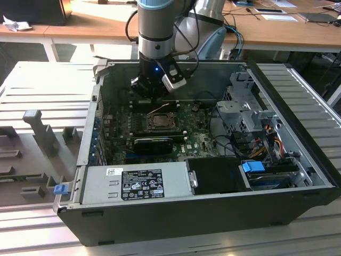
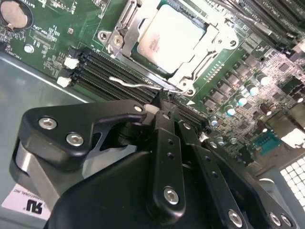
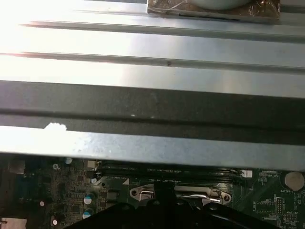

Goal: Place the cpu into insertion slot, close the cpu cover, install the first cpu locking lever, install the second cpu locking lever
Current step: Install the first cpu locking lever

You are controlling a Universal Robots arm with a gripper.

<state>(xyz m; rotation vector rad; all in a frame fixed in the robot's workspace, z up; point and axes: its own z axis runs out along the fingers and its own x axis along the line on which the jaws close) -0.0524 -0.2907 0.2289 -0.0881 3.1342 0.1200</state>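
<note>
cpu [image 2: 171, 38]: pale satin metal face. cpu cover [image 2: 205, 50]: shiny bare grey metal. claw [image 2: 161, 106]: matt black, smooth.

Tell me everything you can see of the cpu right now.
The cpu is a small flat square chip with a pale silver metal face bearing faint print. It lies level, face up, on the green board, framed by the grey metal cpu cover, which appears to lie down around its edges. The gripper hovers near one corner of that frame and does not touch the chip.
</note>
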